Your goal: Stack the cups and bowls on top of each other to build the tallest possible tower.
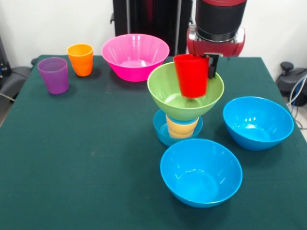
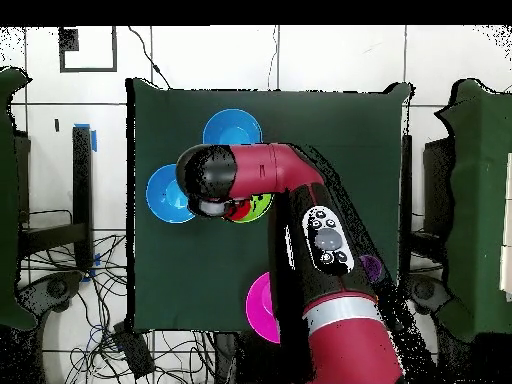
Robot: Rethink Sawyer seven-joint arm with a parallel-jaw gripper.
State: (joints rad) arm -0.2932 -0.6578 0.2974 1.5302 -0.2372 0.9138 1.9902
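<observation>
You are seeing the gripper [image 1: 207,67] pinching the red cup [image 1: 192,74] by its rim, with one black finger showing on the cup's right side. The red cup is hanging upright, its lower part inside the green bowl [image 1: 168,98], and you cannot tell if it is touching the bowl's floor. The green bowl is sitting on the yellow-orange cup [image 1: 181,128], which is standing upright in the small blue bowl [image 1: 160,129] near the middle of the desk [image 1: 81,158].

One large blue bowl [image 1: 201,171] is lying just near of this tower, another large blue bowl [image 1: 258,122] to its right. At the far side, the pink bowl [image 1: 135,56], the orange cup [image 1: 80,59] and the purple cup [image 1: 53,74] are standing well apart from the tower.

From overhead, the arm [image 2: 300,200] is covering most of the tower.
</observation>
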